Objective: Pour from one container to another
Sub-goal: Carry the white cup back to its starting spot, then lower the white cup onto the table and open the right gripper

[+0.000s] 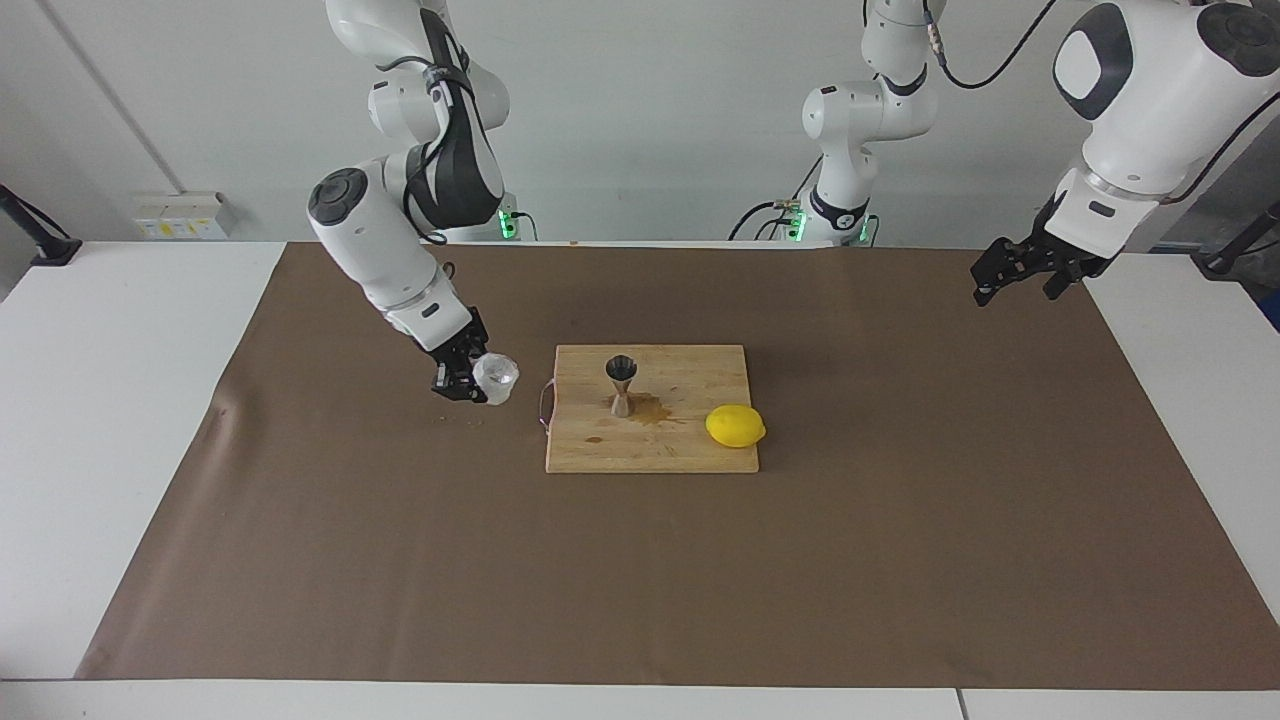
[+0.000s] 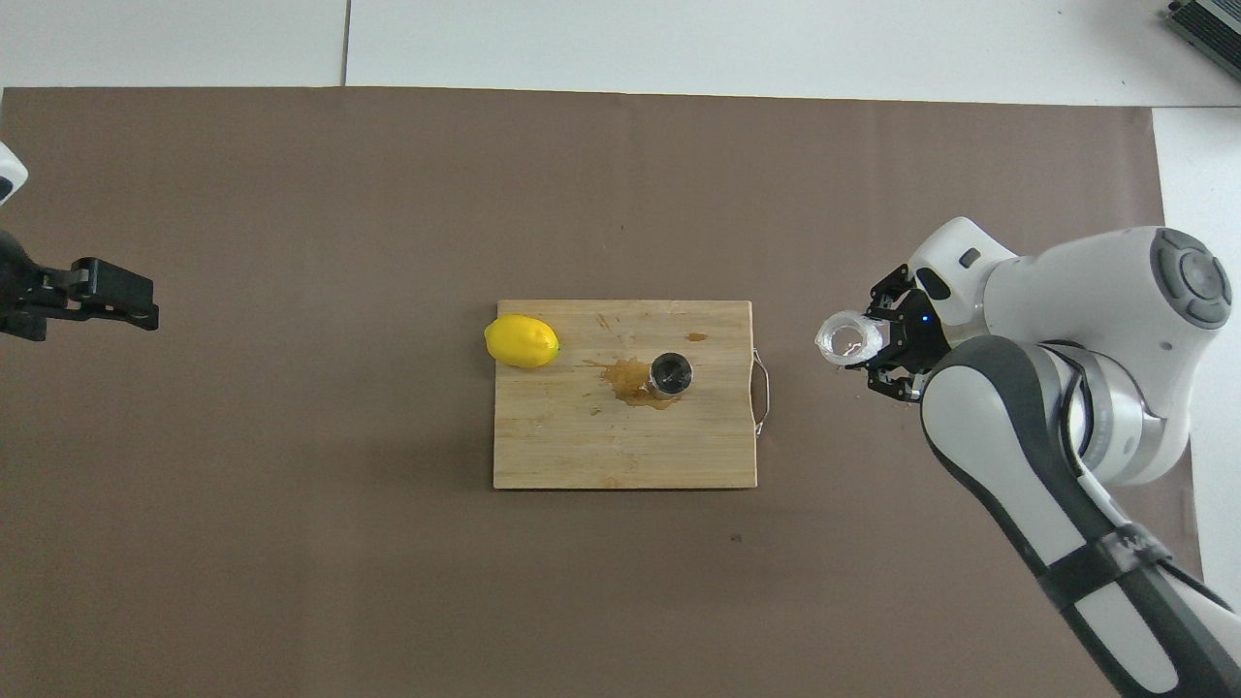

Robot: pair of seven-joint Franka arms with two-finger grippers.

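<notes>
Facing view: your right gripper (image 1: 478,385) carries the glass tumbler (image 1: 496,378) beside the wooden cutting board (image 1: 690,450).
You can see the right gripper's fingers clenched on the tumbler, which is over the brown mat (image 1: 900,560) on the counter, just off the board's handle (image 1: 544,405), toward the right arm's end. The metal jigger (image 1: 621,384) stands upright on the board with a brownish spill (image 1: 655,408) touching its base. A lemon (image 1: 735,426) lies on the board toward the left arm's end. Your left gripper (image 1: 1022,270) waits in the air over the mat's edge at the left arm's end, its fingers released and holding nothing.
</notes>
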